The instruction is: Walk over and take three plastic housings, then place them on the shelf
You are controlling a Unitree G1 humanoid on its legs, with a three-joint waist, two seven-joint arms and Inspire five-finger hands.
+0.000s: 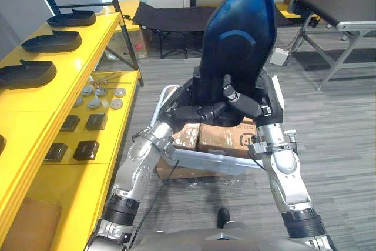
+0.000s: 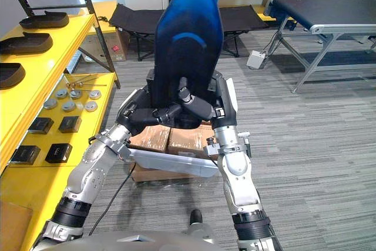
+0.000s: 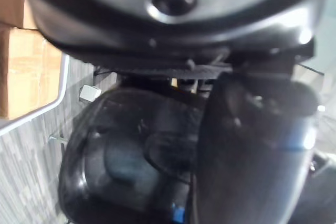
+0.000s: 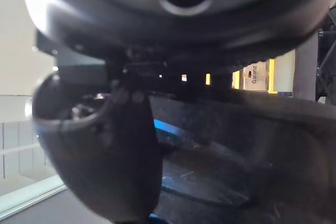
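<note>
- Yellow shelf [image 1: 108,27] runs along the robot's left. Three black housings [image 1: 51,41] lie in a row on its top level. Round parts [image 1: 97,95] and small black boxes [image 1: 86,150] sit on the level below.
- Left hand [image 1: 191,111] is right of the shelf, fingers spread open at the low end of the blue housing [image 1: 238,33], starting to close.
- The blue housing stands upright between both hands, well clear of the shelf, over the cart [image 1: 205,160] of cardboard boxes [image 1: 226,136]. I can't tell if more are stacked behind it.
- Right hand [image 1: 247,107] is farther right of the shelf, fingers wrapped on the same low end, thumb pressed on its face.
- Step looks like the carry: housing picked up, not yet placed.
- Next move likely calls for closing the left hand, then opening the right to shift its grip, before a turn left to the shelf, keeping the tall piece steady, then finding a free spot beside the black housings.
</note>
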